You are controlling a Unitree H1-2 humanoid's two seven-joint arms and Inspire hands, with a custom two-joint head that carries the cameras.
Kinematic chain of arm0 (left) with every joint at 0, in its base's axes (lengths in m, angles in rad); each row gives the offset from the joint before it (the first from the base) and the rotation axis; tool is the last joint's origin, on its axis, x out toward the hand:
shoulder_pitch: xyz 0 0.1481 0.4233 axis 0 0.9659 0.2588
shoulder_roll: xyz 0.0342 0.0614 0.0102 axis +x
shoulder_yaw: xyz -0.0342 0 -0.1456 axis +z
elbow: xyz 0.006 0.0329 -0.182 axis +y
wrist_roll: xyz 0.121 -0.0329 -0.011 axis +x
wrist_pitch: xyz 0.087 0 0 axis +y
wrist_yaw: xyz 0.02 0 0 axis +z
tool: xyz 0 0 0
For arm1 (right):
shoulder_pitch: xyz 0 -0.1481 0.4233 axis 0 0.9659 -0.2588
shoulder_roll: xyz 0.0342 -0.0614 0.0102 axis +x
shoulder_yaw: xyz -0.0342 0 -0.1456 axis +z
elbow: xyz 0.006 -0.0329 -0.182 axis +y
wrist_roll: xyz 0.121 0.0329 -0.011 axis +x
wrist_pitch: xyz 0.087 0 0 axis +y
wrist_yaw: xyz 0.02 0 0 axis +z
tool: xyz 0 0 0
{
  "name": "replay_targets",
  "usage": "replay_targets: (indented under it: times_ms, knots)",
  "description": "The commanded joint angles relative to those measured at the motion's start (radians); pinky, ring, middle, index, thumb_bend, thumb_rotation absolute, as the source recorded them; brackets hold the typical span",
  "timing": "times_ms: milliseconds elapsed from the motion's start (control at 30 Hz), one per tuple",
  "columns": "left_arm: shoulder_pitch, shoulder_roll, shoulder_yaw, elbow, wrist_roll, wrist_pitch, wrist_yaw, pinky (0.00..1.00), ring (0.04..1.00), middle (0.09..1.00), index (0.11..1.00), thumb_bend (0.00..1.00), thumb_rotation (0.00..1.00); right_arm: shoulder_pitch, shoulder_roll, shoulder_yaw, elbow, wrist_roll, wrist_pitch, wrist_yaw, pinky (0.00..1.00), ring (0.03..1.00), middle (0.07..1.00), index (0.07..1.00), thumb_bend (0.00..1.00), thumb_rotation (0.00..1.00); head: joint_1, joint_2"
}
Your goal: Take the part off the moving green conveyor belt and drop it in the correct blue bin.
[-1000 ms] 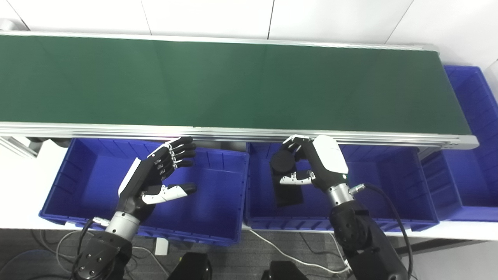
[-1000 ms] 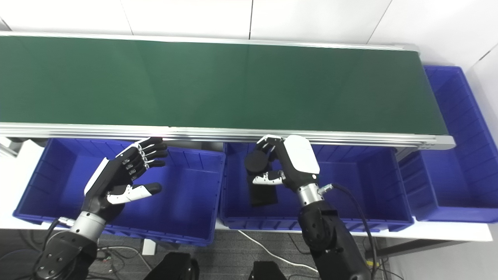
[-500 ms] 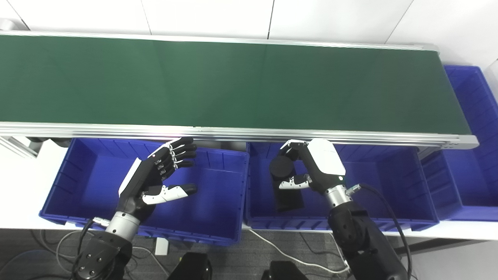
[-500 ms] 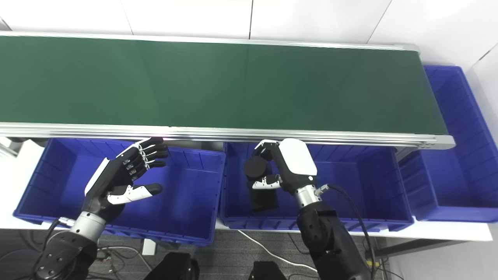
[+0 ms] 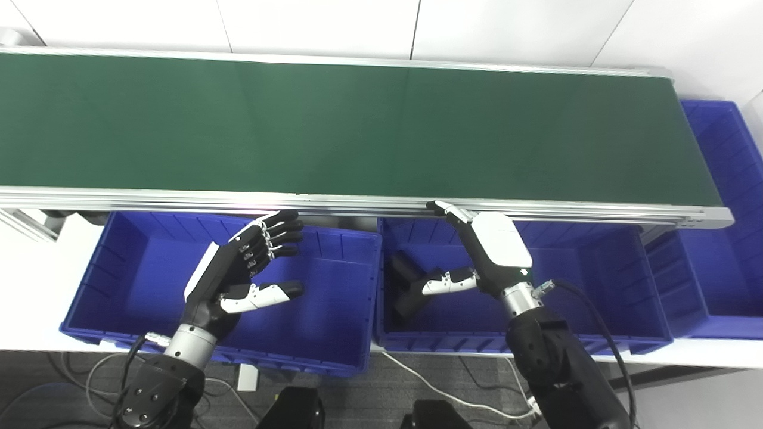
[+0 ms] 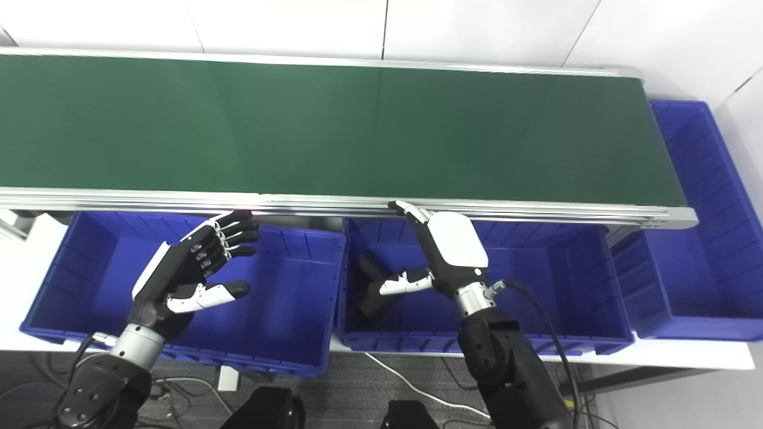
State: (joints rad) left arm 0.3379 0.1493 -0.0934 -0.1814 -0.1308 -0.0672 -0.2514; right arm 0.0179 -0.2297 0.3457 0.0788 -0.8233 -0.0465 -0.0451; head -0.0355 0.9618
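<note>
A black part [image 5: 409,280] lies tilted on the floor of the middle blue bin [image 5: 596,280], near its left wall. My right hand [image 5: 486,256] hovers over that bin, open, fingers stretched toward the belt's near rail and thumb pointing at the part, holding nothing. Over the left blue bin [image 5: 137,274] my left hand [image 5: 241,271] is open and empty, fingers spread. The green conveyor belt [image 5: 357,131] carries no part in view.
A third blue bin [image 5: 724,196] stands at the belt's right end. The belt's aluminium rail [image 5: 357,202] runs just above both hands. Cables [image 5: 441,396] lie on the grey floor below the bins.
My right hand has opened and let go of the black part, which dropped into the middle bin and now lies tilted by its left wall. The left hand has barely moved.
</note>
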Motion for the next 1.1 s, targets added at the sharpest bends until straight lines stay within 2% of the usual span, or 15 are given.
replay_targets:
  times_ms: [0, 133, 200, 233, 300, 467, 500, 567, 633, 767, 833, 933, 1067]
  knots:
    - [-0.014, -0.008, -0.005, -0.009, 0.017, -0.030, 0.008, 0.73, 0.770, 0.789, 0.804, 0.90, 0.30, -0.005, -0.007, -0.020, -0.052, 0.032, 0.001, 0.001, 0.70, 0.793, 0.839, 0.853, 0.99, 0.47, 0.016, 0.000]
    - [-0.020, -0.025, -0.018, 0.001, 0.035, -0.032, 0.015, 0.72, 0.761, 0.786, 0.803, 0.89, 0.28, 0.007, -0.012, -0.049, -0.065, 0.090, -0.031, -0.009, 0.70, 0.774, 0.816, 0.834, 0.94, 0.56, 0.082, -0.009]
    - [-0.024, -0.037, -0.026, 0.010, 0.047, -0.037, 0.019, 0.72, 0.760, 0.784, 0.802, 0.89, 0.28, 0.011, -0.018, -0.062, -0.067, 0.124, -0.053, -0.014, 0.69, 0.756, 0.802, 0.825, 0.91, 0.58, 0.146, -0.020]
    - [-0.026, -0.044, -0.029, 0.016, 0.054, -0.043, 0.021, 0.72, 0.754, 0.778, 0.800, 0.88, 0.26, 0.017, -0.022, -0.070, -0.077, 0.144, -0.062, -0.014, 0.68, 0.752, 0.799, 0.828, 0.87, 0.62, 0.153, -0.021]
    - [-0.031, -0.058, -0.038, 0.030, 0.070, -0.055, 0.029, 0.71, 0.747, 0.771, 0.798, 0.87, 0.25, 0.029, -0.028, -0.086, -0.105, 0.186, -0.065, -0.003, 0.67, 0.741, 0.787, 0.818, 0.84, 0.63, 0.199, -0.029]
    - [-0.041, -0.090, -0.058, 0.054, 0.102, -0.057, 0.050, 0.72, 0.749, 0.771, 0.799, 0.88, 0.25, 0.058, -0.021, -0.137, -0.184, 0.358, -0.100, 0.013, 0.64, 0.704, 0.750, 0.795, 0.81, 0.59, 0.278, -0.046]
    - [-0.043, -0.094, -0.061, 0.058, 0.106, -0.059, 0.053, 0.72, 0.747, 0.771, 0.799, 0.88, 0.25, 0.062, -0.016, -0.146, -0.196, 0.392, -0.105, 0.017, 0.63, 0.696, 0.743, 0.784, 0.80, 0.53, 0.278, -0.046]
    - [-0.049, -0.106, -0.067, 0.070, 0.115, -0.066, 0.058, 0.71, 0.745, 0.772, 0.799, 0.88, 0.25, 0.085, 0.004, -0.166, -0.262, 0.472, -0.074, 0.035, 0.63, 0.694, 0.742, 0.779, 0.78, 0.47, 0.306, -0.054]
    - [-0.055, -0.118, -0.074, 0.083, 0.127, -0.070, 0.065, 0.71, 0.740, 0.769, 0.798, 0.87, 0.23, 0.110, 0.028, -0.185, -0.341, 0.550, -0.012, 0.062, 0.65, 0.702, 0.746, 0.779, 0.74, 0.43, 0.330, -0.063]
    - [-0.062, -0.138, -0.082, 0.108, 0.129, -0.082, 0.071, 0.71, 0.740, 0.768, 0.795, 0.87, 0.20, 0.152, 0.079, -0.199, -0.470, 0.650, 0.082, 0.094, 0.63, 0.691, 0.736, 0.783, 0.67, 0.52, 0.339, -0.079]
    - [-0.063, -0.144, -0.083, 0.117, 0.130, -0.090, 0.072, 0.72, 0.743, 0.769, 0.793, 0.86, 0.20, 0.169, 0.112, -0.196, -0.507, 0.671, 0.102, 0.092, 0.61, 0.685, 0.739, 0.786, 0.62, 0.56, 0.334, -0.086]
    - [-0.064, -0.150, -0.084, 0.129, 0.126, -0.096, 0.074, 0.71, 0.746, 0.774, 0.793, 0.86, 0.19, 0.193, 0.164, -0.190, -0.542, 0.685, 0.123, 0.083, 0.59, 0.667, 0.725, 0.772, 0.59, 0.55, 0.322, -0.095]
    - [-0.066, -0.152, -0.084, 0.148, 0.123, -0.110, 0.075, 0.71, 0.751, 0.781, 0.796, 0.86, 0.18, 0.236, 0.225, -0.167, -0.529, 0.673, 0.093, 0.066, 0.59, 0.673, 0.730, 0.777, 0.58, 0.55, 0.286, -0.113]
